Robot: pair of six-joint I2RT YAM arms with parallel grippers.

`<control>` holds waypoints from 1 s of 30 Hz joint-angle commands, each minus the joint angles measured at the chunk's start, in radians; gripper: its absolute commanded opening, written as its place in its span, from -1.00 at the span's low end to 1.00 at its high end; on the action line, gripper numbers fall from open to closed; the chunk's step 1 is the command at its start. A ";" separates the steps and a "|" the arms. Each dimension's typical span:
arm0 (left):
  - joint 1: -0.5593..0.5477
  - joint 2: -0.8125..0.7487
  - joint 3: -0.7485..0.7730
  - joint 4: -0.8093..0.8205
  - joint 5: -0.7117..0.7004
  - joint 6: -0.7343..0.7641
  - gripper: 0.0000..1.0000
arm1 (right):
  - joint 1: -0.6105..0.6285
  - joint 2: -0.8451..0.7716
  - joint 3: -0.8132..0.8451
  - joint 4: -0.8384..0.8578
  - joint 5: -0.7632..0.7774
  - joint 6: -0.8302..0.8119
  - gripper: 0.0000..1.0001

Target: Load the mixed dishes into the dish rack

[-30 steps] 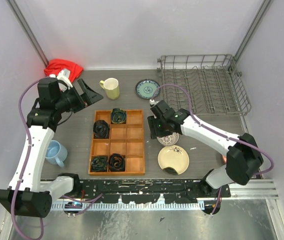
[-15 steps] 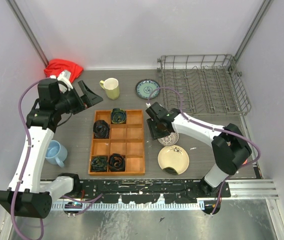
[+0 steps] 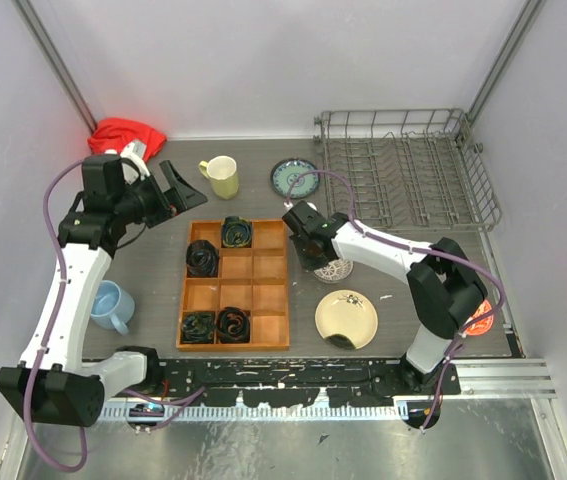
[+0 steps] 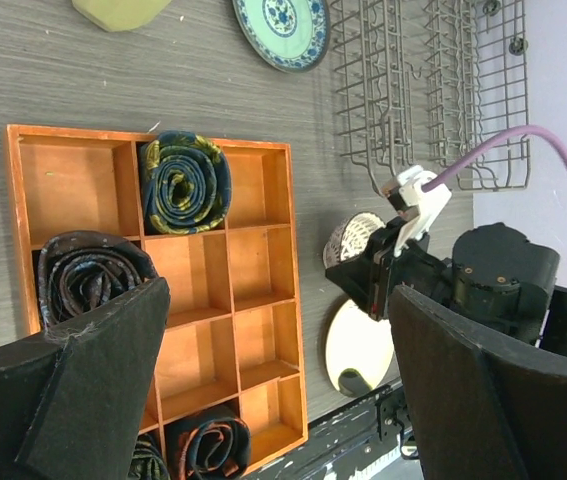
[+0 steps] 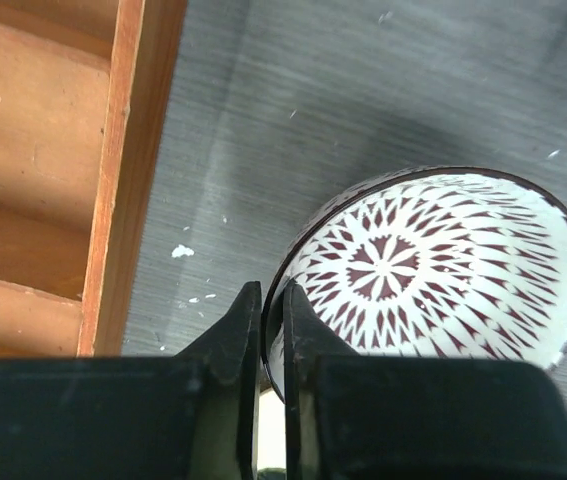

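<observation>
Right end effector (image 5: pixel 273 305) low, astride bowl (image 5: pixel 433 270) rim

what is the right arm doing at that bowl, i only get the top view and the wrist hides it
observer: the right wrist view shows the right fingers pinching the bowl by its rim, one finger inside and one outside.
operator: ok, anything in it
observer: no, it's empty. The whole red star pattern inside shows.
</observation>
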 commanded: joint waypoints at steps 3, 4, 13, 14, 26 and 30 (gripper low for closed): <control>0.000 0.040 0.057 0.029 0.028 0.009 0.96 | 0.004 -0.011 0.051 0.004 -0.023 0.018 -0.98; 0.000 0.048 0.059 0.034 0.035 0.006 0.96 | 0.004 -0.028 0.063 -0.006 -0.030 0.024 -0.98; 0.000 0.095 0.065 0.111 0.124 -0.056 0.96 | -0.004 -0.184 0.240 -0.109 -0.063 0.105 -0.98; 0.000 0.101 0.068 0.111 0.133 -0.061 0.96 | -0.012 -0.201 0.264 -0.113 -0.072 0.112 -0.98; 0.000 0.140 0.059 0.176 0.173 -0.076 0.96 | -0.576 -0.168 0.447 0.143 -0.671 0.159 -0.98; 0.000 0.140 0.061 0.234 0.169 -0.077 0.96 | -0.708 -0.031 0.454 0.433 -0.881 0.324 -0.97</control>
